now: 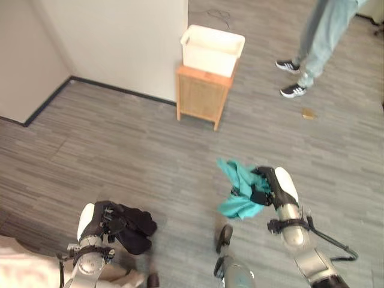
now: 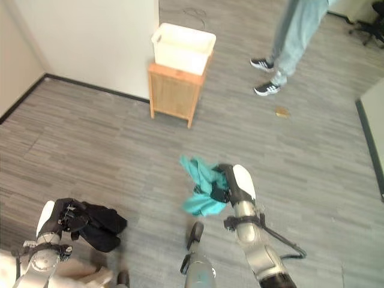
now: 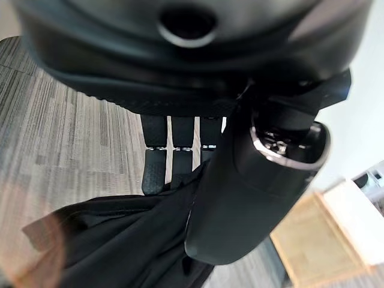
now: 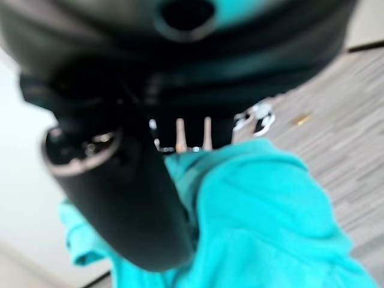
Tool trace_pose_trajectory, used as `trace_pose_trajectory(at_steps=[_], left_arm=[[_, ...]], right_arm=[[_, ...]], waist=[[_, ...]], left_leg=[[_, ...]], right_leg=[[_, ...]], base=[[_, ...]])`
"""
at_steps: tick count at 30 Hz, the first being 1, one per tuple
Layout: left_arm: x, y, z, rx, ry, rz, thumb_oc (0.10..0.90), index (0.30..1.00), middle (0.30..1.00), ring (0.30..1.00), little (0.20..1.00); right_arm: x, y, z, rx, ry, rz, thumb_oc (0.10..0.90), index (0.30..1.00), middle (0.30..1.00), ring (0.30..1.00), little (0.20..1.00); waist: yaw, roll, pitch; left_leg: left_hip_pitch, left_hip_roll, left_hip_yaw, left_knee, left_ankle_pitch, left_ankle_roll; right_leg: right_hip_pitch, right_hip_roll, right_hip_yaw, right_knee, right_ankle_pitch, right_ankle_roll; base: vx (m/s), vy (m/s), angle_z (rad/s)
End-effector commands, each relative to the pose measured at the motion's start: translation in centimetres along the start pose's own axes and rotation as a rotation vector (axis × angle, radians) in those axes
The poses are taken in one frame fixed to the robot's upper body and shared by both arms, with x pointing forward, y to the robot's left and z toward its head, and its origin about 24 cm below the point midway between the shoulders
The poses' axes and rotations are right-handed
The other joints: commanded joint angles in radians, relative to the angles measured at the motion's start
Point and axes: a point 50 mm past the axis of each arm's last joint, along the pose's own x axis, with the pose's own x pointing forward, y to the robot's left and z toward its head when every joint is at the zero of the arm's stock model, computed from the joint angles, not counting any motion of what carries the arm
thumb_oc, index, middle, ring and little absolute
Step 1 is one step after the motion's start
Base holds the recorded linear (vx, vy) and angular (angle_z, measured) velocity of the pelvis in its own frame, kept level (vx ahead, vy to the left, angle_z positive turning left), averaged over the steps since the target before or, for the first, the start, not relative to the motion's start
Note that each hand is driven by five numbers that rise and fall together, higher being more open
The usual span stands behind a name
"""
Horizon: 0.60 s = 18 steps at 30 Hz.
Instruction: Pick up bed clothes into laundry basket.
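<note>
Left hand (image 1: pixel 103 223): fingers and thumb curled round a black garment (image 1: pixel 137 231), which hangs from it low above the floor.
Right hand (image 1: pixel 268 187): clamped on a teal garment (image 1: pixel 237 187), the cloth bunched and drooping from the grip, clear of the floor.
Laundry basket (image 1: pixel 211 49): white, open-topped, sitting on a small wooden stand (image 1: pixel 202 98) by the wall, well apart from both hands.
Person (image 1: pixel 316 43): legs in pale jeans and dark shoes, standing beyond the stand.
Floor (image 1: pixel 126 147): grey planks.
</note>
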Motion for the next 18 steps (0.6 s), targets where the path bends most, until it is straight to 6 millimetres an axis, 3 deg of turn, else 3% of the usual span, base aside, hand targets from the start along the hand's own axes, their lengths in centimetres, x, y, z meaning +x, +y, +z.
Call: trace_pose_trajectory(at_steps=[1,3,4,5,6,7,10,12,14,18], left_arm=[[1.2,3.2,5.4,-0.06,-0.279,0.141,0.4,0.3,0.3,0.3,0.3],[1.1,3.1,5.6,-0.094,-0.284,0.142,0.4,0.3,0.3,0.3,0.3],[1.1,3.1,6.3,-0.112,-0.311,0.138,0.4,0.3,0.3,0.3,0.3],[1.1,3.1,6.3,-0.111,-0.313,0.139,0.4,0.3,0.3,0.3,0.3],[1.1,3.3,6.6,-0.133,-0.329,0.141,0.4,0.3,0.3,0.3,0.3],[1.1,3.3,6.7,-0.133,-0.33,0.141,0.4,0.3,0.3,0.3,0.3],[0.6,3.0,6.9,-0.148,-0.347,0.131,0.4,0.3,0.3,0.3,0.3],[0.3,2.9,6.9,-0.144,-0.353,0.127,0.4,0.3,0.3,0.3,0.3],[0.0,2.7,6.9,-0.136,-0.359,0.119,0.4,0.3,0.3,0.3,0.3],[-0.2,2.6,6.8,-0.137,-0.356,0.123,0.4,0.3,0.3,0.3,0.3]], right_arm=[[2.4,-5.0,5.0,0.018,-0.254,-0.23,0.4,0.3,0.3,0.3,0.3],[2.7,-5.2,5.3,0.014,-0.266,-0.227,0.4,0.3,0.3,0.3,0.3],[3.0,-5.7,5.6,0.012,-0.278,-0.245,0.4,0.3,0.3,0.3,0.3],[3.0,-5.8,5.6,0.014,-0.279,-0.247,0.4,0.3,0.3,0.3,0.3],[3.2,-6.0,5.6,-0.005,-0.277,-0.241,0.4,0.3,0.3,0.3,0.3],[3.2,-6.1,5.6,-0.004,-0.278,-0.242,0.4,0.3,0.3,0.3,0.3],[3.4,-6.2,5.9,-0.019,-0.291,-0.229,0.4,0.3,0.3,0.3,0.3],[3.4,-6.0,5.8,-0.017,-0.288,-0.221,0.4,0.3,0.3,0.3,0.3],[3.4,-5.8,5.4,-0.028,-0.277,-0.209,0.4,0.3,0.3,0.3,0.3],[3.5,-5.6,5.5,-0.033,-0.277,-0.201,0.4,0.3,0.3,0.3,0.3]], waist=[[-0.014,0.016,-0.051],[0.008,0.011,-0.03],[0.038,-0.005,-0.003],[0.033,-0.013,-0.004],[0.075,-0.023,0.021],[0.076,-0.03,0.021],[0.126,-0.029,0.033],[0.153,-0.003,0.029],[0.18,0.027,0.021],[0.224,0.044,0.024]], left_leg=[[0.114,0.03,0.032,0.135,0.023,-0.055],[-0.016,0.047,0.003,0.386,0.15,-0.053],[-0.117,0.052,0.018,0.552,0.187,-0.024],[-0.128,0.043,0.013,0.554,0.194,-0.021],[-0.216,-0.001,0.05,0.589,0.11,-0.003],[-0.22,-0.01,0.054,0.587,0.114,0.003],[-0.312,-0.117,0.075,0.445,0.007,0.035],[-0.352,-0.145,0.1,0.258,0.092,0.032],[-0.383,-0.145,0.118,0.078,0.218,0.013],[-0.477,-0.143,0.143,0.002,0.286,-0.012]], right_leg=[[0.091,0.008,0.015,-0.157,0.063,0.032],[0.154,0.025,-0.005,-0.168,0.022,-0.019],[0.214,0.038,-0.011,-0.178,-0.031,-0.058],[0.208,0.029,-0.014,-0.178,-0.026,-0.059],[0.259,0.029,0.002,-0.178,-0.073,-0.06],[0.253,0.02,0.004,-0.178,-0.068,-0.058],[0.308,0.019,0.03,-0.178,-0.106,-0.038],[0.348,0.04,0.033,-0.178,-0.132,-0.026],[0.4,0.069,0.036,-0.178,-0.176,-0.029],[0.508,0.09,0.055,-0.178,-0.242,-0.042]], base=[[0.41,-0.28,0.2],[0.4,-0.368,0.12],[0.31,-0.335,-0.18],[0.46,-0.311,-0.36],[0.22,-0.086,-0.14],[0.36,-0.098,0.01],[0.34,0.034,-0.3],[0.38,0.124,-0.41],[0.45,0.09,-0.24],[0.39,0.079,-0.16]])
